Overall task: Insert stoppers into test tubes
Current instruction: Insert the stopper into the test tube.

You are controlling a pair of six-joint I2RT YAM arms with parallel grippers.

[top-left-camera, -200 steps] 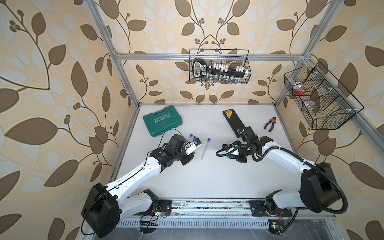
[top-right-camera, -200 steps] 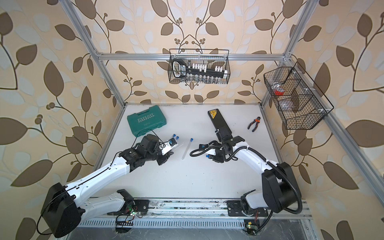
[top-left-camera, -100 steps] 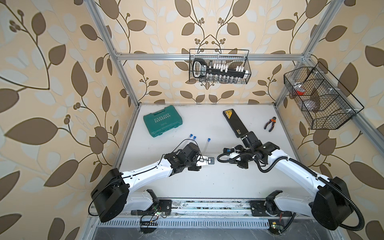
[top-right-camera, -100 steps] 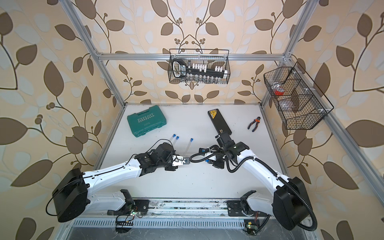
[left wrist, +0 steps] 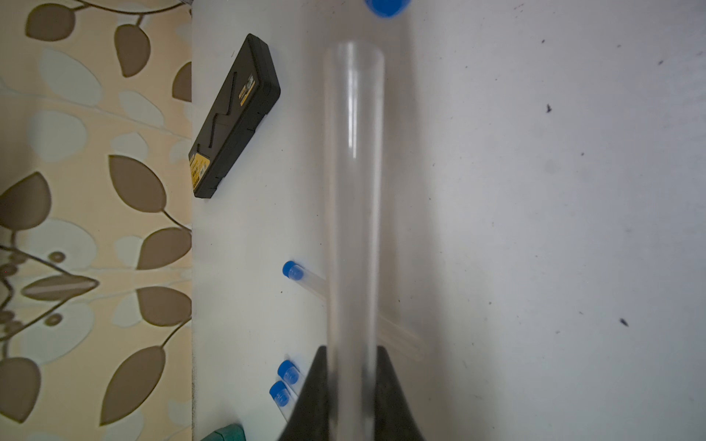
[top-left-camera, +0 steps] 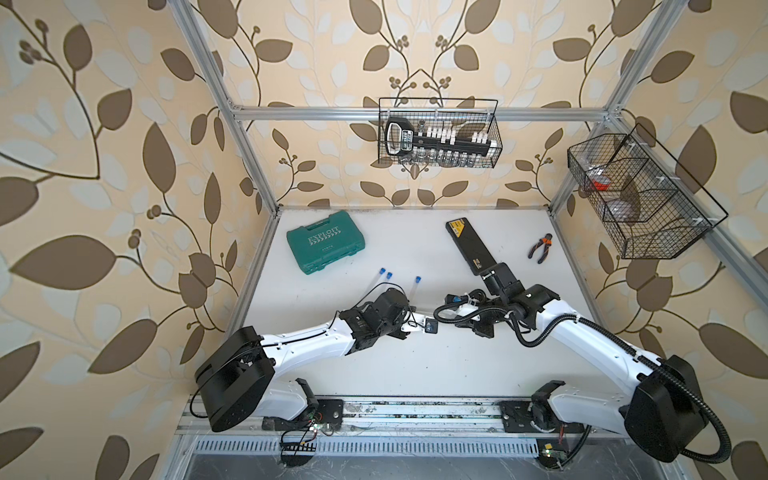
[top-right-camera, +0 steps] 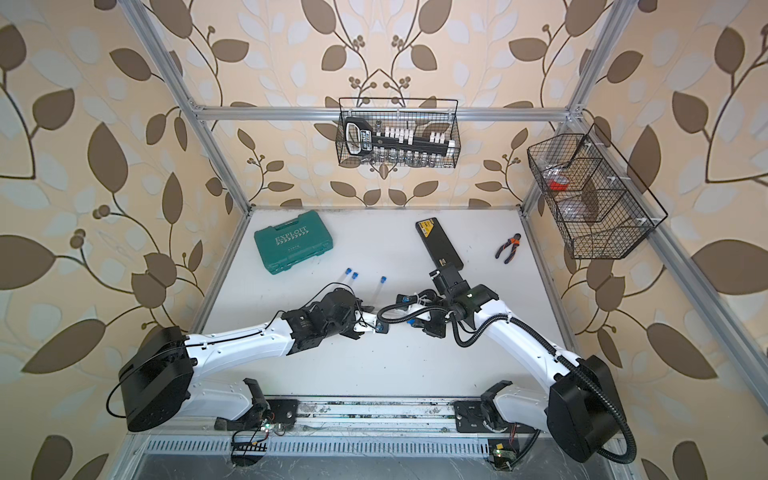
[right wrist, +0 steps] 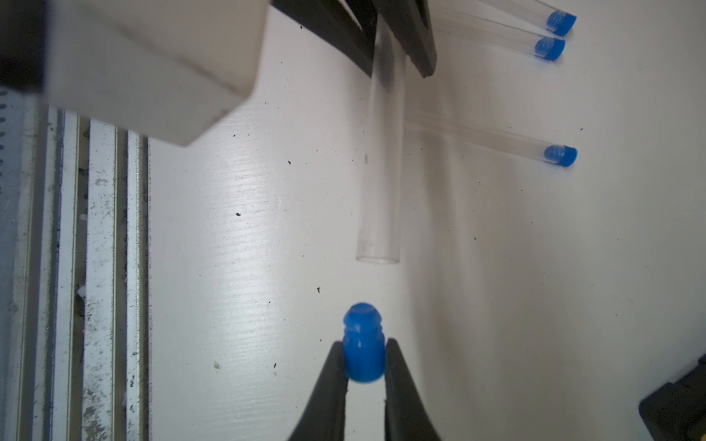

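Observation:
A clear open test tube (left wrist: pixel 353 191) sticks out from my left gripper (left wrist: pixel 352 349), which is shut on its lower part. My right gripper (right wrist: pixel 365 343) is shut on a blue stopper (right wrist: pixel 362 324), ribbed end forward. In the right wrist view the stopper faces the open mouth of the held test tube (right wrist: pixel 380 172), a short gap apart and roughly in line. The same stopper (left wrist: pixel 386 5) shows just beyond the tube's mouth in the left wrist view. Three stoppered tubes (top-left-camera: pixel 417 284) (top-left-camera: pixel 388 276) (top-left-camera: pixel 380 272) lie on the table behind the left arm.
A teal tool case (top-left-camera: pixel 326 247) lies at the back left. A long black case (top-left-camera: pixel 469 245) lies at the back, just behind the right arm, and orange-handled pliers (top-left-camera: pixel 540 247) at the back right. Wire baskets (top-left-camera: pixel 438 133) (top-left-camera: pixel 640 195) hang on the walls.
Both arms have swung toward the front middle of the table. The left carried the tube away from the stoppered tubes, and the two grippers now face each other closely.

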